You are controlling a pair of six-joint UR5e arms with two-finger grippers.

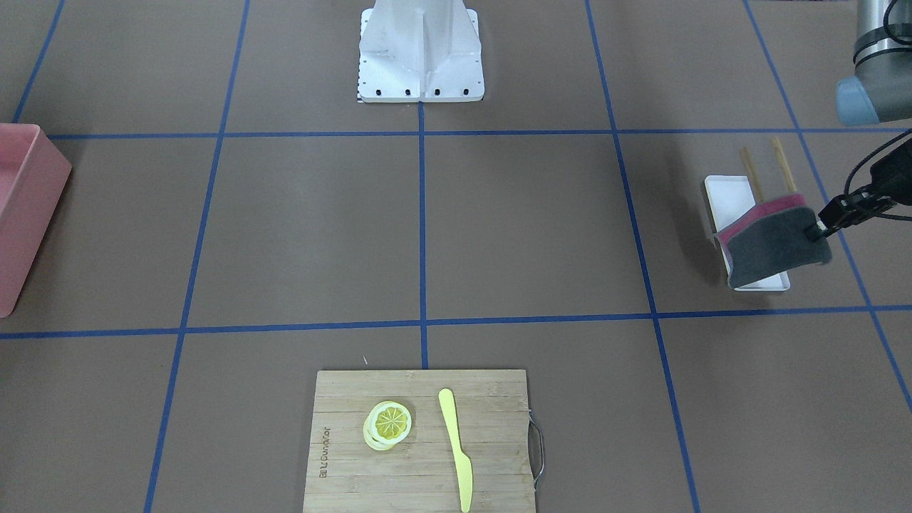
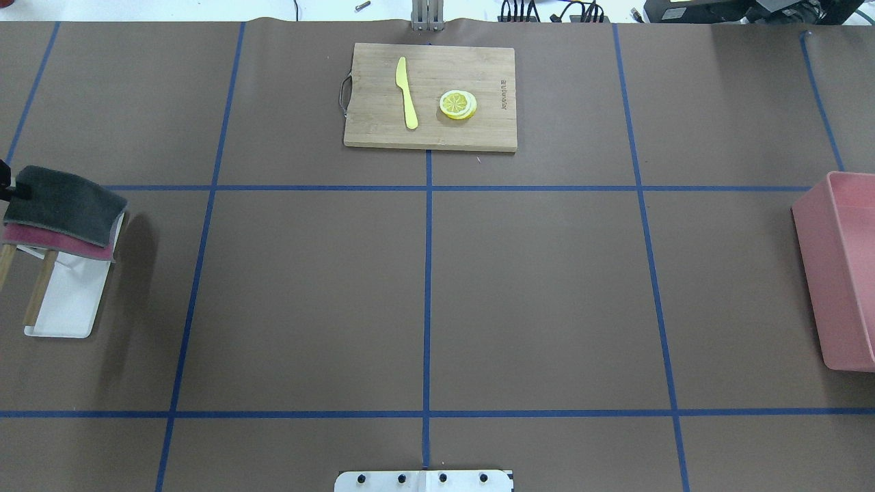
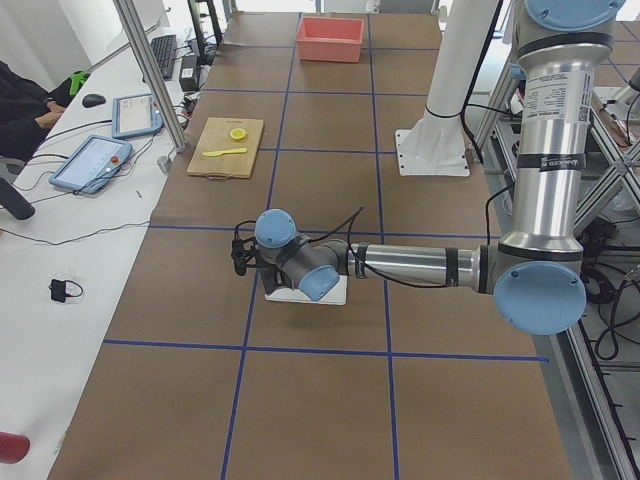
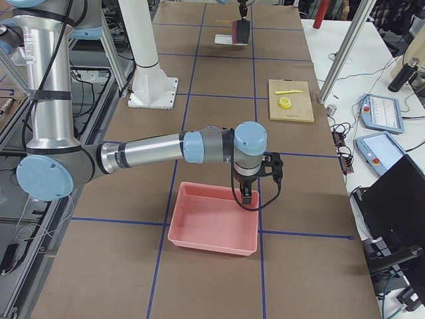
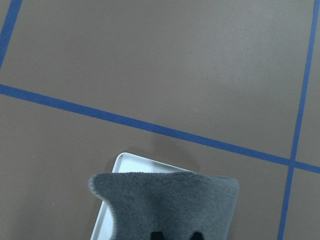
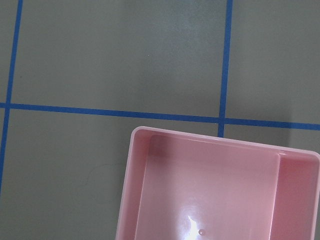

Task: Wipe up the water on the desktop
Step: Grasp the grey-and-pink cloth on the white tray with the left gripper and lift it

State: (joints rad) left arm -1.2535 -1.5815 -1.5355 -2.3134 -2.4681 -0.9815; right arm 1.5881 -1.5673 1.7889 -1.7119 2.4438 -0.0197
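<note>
The brown desktop [image 1: 534, 228] with blue tape lines shows no water that I can make out. My left gripper [image 1: 814, 231] is shut on a folded cloth [image 1: 773, 246], grey with a pink underside. It holds the cloth lifted just above a white tray [image 1: 727, 196] at the table's left end. In the left wrist view the cloth [image 5: 165, 205] hangs over the tray's corner [image 5: 107, 220]. My right gripper [image 4: 246, 196] hovers over a pink bin [image 4: 212, 229]; I cannot tell whether it is open or shut.
Two wooden chopsticks [image 1: 748, 171] jut out from under the cloth. A bamboo cutting board [image 2: 431, 133] with a yellow knife [image 2: 407, 92] and lemon slices [image 2: 458, 104] sits at the far middle. The pink bin [image 2: 841, 273] stands at the right edge. The robot base [image 1: 420, 57] is at the middle of the near edge.
</note>
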